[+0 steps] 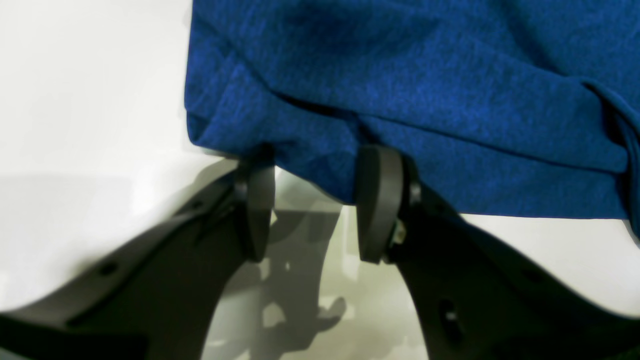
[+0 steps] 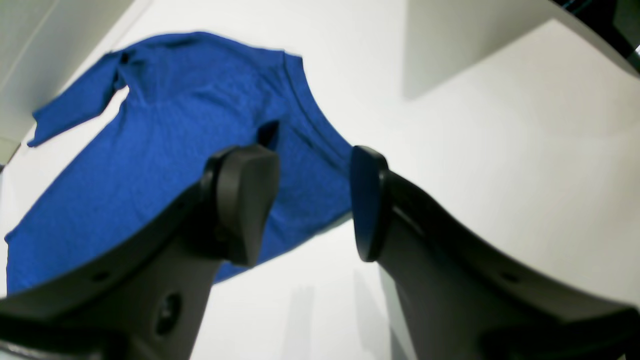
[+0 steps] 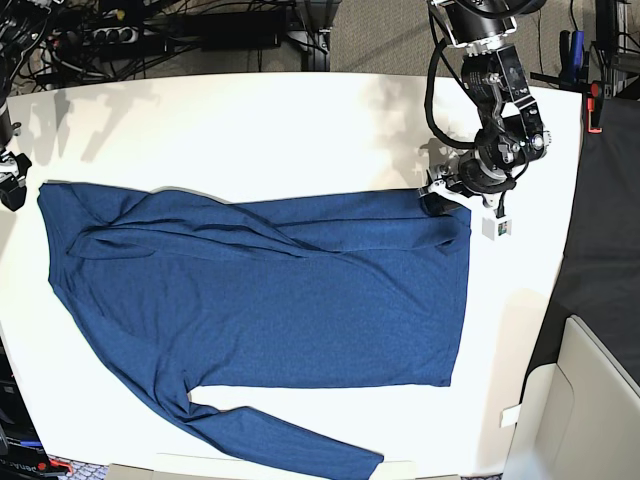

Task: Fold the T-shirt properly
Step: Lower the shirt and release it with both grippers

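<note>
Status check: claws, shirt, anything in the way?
Left claw open at the T-shirt hem corner, fabric between its fingers. Right claw open, above the table, holding nothing. Shirt flat, one side folded in. Nothing blocking.

A white table [image 3: 300, 130] is filling most of the base view. Black cables [image 3: 170, 30] are lying tangled past its far edge. A black surface [image 3: 605, 230] is running beside it, with a pale panel [image 3: 580, 410] sitting near the corner.
</note>
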Available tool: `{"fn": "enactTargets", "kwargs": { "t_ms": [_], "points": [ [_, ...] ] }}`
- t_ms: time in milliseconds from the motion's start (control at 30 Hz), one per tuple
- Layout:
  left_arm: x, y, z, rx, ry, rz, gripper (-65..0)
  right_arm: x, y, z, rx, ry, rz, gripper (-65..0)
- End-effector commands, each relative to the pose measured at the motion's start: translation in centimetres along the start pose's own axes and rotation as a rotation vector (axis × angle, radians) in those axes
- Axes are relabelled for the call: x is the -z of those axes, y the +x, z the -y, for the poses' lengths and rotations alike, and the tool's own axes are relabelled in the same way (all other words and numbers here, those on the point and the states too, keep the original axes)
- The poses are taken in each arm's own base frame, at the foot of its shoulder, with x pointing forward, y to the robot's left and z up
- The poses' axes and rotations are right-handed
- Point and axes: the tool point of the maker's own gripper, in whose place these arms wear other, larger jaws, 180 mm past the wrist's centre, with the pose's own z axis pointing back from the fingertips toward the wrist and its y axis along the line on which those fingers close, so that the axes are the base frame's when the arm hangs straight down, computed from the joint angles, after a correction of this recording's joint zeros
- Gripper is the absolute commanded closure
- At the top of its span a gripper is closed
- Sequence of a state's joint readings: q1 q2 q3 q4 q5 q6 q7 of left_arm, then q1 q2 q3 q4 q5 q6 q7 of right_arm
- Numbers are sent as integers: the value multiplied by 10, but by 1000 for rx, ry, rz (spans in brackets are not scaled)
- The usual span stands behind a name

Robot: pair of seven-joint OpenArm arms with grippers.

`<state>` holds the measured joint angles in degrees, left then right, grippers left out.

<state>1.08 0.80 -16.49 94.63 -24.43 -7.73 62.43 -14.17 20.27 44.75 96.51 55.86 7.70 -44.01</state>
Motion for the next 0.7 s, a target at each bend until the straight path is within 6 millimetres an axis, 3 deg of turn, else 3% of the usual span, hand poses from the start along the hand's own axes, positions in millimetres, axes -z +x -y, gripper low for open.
{"fn": "enactTargets", "kwargs": {
  "t_ms": [0, 200, 433, 667],
  "points": [
    [1, 9, 5, 6, -2, 24, -223, -3, 17, -6, -20, 22, 46, -284],
    [9, 0, 11, -26, -19, 4, 0, -9, 6, -2, -18, 8, 25, -285],
    [3, -2, 9, -18, -13, 11, 0, -12, -1, 7, -56, -38, 6, -287],
    [-22, -1, 5, 20, 12, 63, 0, -5, -7, 23, -46, -150, -46, -289]
  ]
}}
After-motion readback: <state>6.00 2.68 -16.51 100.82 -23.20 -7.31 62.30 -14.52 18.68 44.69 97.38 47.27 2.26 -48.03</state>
